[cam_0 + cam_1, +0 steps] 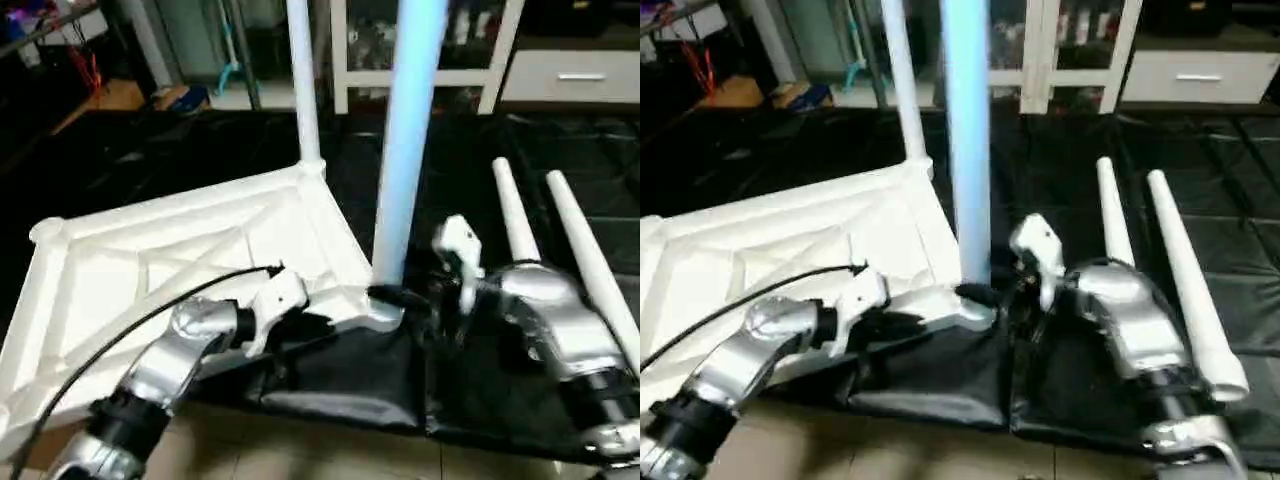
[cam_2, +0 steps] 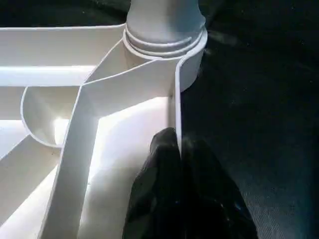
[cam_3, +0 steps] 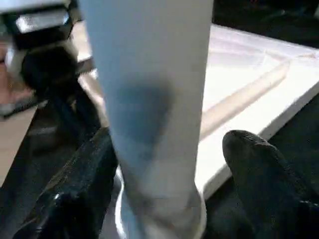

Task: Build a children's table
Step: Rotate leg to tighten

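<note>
The white tabletop lies underside up on a black mat. One white leg stands in its far corner socket. A second leg stands upright in the near corner socket. My left gripper is shut on the tabletop's rim just short of that near corner, one finger on each side of the wall. My right gripper is open around the base of the near leg, and its fingers stand off the tube. Two loose legs lie on the mat to the right.
A white glass-door cabinet and a drawer unit stand at the back. The black mat ends at a strip of light floor near me. A black cable loops over my left forearm.
</note>
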Controlling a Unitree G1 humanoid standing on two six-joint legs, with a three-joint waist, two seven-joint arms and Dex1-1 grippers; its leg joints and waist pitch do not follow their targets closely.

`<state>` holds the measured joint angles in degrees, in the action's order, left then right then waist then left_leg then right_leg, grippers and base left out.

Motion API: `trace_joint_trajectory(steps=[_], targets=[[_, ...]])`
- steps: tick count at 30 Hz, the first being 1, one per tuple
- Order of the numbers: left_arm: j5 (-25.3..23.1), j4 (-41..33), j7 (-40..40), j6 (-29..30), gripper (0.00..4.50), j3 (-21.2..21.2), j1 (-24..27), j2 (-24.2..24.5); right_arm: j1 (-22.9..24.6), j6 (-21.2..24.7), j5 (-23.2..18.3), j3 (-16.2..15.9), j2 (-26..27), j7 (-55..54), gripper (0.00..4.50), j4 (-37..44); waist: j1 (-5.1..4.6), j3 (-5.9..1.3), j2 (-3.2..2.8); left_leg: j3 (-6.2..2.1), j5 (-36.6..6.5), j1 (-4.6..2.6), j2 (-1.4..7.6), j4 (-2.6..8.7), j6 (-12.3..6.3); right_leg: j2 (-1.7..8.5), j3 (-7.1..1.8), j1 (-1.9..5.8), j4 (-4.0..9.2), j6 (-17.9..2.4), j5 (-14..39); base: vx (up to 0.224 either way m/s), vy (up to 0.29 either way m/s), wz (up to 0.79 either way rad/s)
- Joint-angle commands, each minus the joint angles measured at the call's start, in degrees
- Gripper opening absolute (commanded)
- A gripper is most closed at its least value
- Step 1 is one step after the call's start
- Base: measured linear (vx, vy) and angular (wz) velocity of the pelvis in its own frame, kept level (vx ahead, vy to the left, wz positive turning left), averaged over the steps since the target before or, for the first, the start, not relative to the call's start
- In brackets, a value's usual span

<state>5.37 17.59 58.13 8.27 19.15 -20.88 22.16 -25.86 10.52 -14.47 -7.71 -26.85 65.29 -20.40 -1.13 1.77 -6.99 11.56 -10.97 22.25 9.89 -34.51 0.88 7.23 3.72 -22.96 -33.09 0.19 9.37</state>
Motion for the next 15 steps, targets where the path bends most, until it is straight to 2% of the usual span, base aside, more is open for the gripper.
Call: trace_joint_trajectory(steps=[1,4,6,9,12,15], targets=[[-0.7,1.0,1.3,1.3,0.0,0.8,1.6,1.6,0.1,-1.0,1.1,-1.0,-0.8,1.5,3.47,-0.2,0.4,-3.56,1.25,-1.15,-10.5,-0.86,2.65,4.01,-7.33,1.03,-0.98,2.61,2.6,-14.5,7.3,0.0,0.0,0.0],[-0.5,0.1,1.8,2.0,0.0,0.8,1.9,2.1,-0.6,-2.1,1.3,-0.9,-0.3,0.8,3.47,-1.8,0.18,-3.23,1.09,-1.23,-14.8,-0.99,2.69,4.4,-5.23,1.06,-1.07,2.44,3.17,-13.3,13.8,0.0,0.0,0.0],[-0.4,-0.2,1.9,2.3,0.0,0.8,1.8,2.0,-0.9,-2.2,0.9,-0.5,1.3,-0.5,3.13,-2.2,0.04,-3.2,1.07,-1.32,-16.2,-1.07,2.73,4.59,-4.18,1.03,-1.12,2.33,3.27,-12.9,15.3,0.0,0.0,0.0],[-0.4,-0.3,2.0,2.4,0.0,0.9,1.7,2.0,-1.0,-1.7,0.4,-0.5,2.0,-0.5,2.99,-2.2,-0.08,-3.29,1.11,-1.44,-16.2,-1.04,2.71,4.66,-3.6,0.93,-1.1,2.38,3.18,-12.7,14.4,0.0,0.0,0.0],[-0.4,-0.7,2.2,2.7,0.0,0.8,1.8,1.9,-0.7,-0.8,-0.5,-0.8,2.4,1.0,2.68,-1.7,-0.05,-3.43,1.13,-1.36,-15.2,-1.0,2.63,4.5,-3.98,0.89,-1.09,2.51,2.99,-13.2,12.3,0.0,0.0,0.0],[-0.5,-0.8,2.4,2.9,0.0,0.9,1.8,2.0,-0.4,-0.1,-0.9,-1.1,2.0,2.5,2.48,-1.5,0.11,-3.53,1.07,-1.27,-13.1,-0.94,2.62,4.27,-5.18,0.91,-1.03,2.58,2.78,-13.9,9.9,0.0,0.0,0.0]])
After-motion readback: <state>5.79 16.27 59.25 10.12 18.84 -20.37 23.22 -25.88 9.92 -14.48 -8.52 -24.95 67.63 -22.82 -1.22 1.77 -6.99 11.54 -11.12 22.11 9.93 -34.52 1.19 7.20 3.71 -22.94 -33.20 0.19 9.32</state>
